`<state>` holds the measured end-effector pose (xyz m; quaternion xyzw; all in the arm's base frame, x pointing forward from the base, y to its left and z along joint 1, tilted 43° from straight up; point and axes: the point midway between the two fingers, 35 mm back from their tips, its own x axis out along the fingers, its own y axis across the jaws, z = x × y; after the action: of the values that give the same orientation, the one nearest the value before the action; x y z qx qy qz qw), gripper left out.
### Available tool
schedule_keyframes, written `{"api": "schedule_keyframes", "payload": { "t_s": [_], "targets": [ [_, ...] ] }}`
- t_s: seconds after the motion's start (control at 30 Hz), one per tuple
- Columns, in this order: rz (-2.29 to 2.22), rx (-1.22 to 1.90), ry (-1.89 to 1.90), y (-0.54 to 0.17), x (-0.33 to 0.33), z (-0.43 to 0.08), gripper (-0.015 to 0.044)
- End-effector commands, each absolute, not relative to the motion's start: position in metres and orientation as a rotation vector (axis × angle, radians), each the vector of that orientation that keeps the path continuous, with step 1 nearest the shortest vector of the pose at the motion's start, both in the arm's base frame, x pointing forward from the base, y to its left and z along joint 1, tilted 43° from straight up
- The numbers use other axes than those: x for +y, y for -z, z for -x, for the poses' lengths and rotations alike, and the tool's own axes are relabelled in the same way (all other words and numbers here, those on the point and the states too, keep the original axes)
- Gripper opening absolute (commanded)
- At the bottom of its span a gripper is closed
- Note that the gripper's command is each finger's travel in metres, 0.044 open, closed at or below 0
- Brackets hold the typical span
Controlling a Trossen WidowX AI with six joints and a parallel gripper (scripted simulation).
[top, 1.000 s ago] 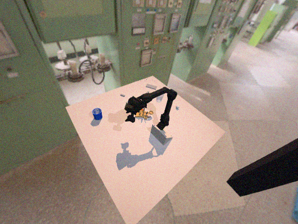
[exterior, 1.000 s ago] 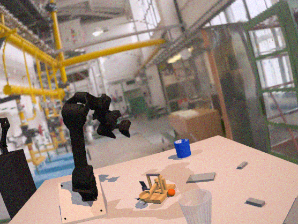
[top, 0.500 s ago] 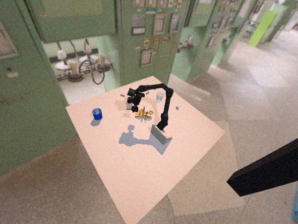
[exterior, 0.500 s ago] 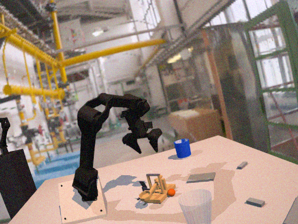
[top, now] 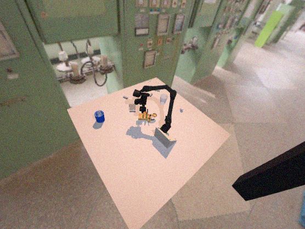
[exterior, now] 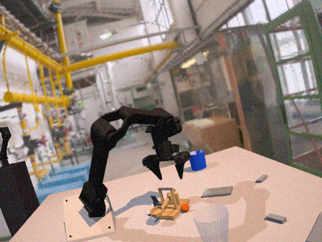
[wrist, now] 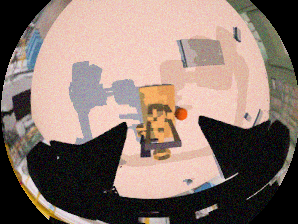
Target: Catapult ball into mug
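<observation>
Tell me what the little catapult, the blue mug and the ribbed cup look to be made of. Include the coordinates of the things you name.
Catapult (top: 143,116) (exterior: 167,213) (wrist: 158,94): probably plain wood, going by its tan, beam-like parts.
Blue mug (top: 99,116) (exterior: 198,161): perhaps plastic or glazed ceramic; only its solid blue shows.
Ribbed cup (top: 163,99) (exterior: 211,221): clear plastic or glass, since the table shows through.

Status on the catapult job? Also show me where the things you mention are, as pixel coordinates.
Jaws (exterior: 171,178) open, nothing held, above the catapult (top: 143,116) (exterior: 169,212) (wrist: 159,97). Orange ball (exterior: 185,208) (wrist: 181,114) beside catapult, not loaded. Blue mug (top: 99,116) (exterior: 198,160) upright, away from catapult. No obstruction seen between jaws and ball.
</observation>
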<state>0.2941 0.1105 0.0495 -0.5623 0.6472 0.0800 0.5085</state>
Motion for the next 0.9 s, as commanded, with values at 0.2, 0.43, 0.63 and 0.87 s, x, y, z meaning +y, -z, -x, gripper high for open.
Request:
{"api": "schedule_keyframes", "payload": {
  "t_s": [0.2, 0.43, 0.63, 0.87],
  "targets": [
    [1.365, 1.583, -0.186, -0.027, 0.081, -0.296, 0.0440],
    [1.365, 1.582, -0.186, -0.019, 0.074, -0.298, 0.0440],
    [1.365, 1.582, -0.186, -0.011, 0.068, -0.299, 0.0440],
    [1.365, 1.582, -0.185, -0.003, 0.060, -0.301, 0.0440]
  ]
}}
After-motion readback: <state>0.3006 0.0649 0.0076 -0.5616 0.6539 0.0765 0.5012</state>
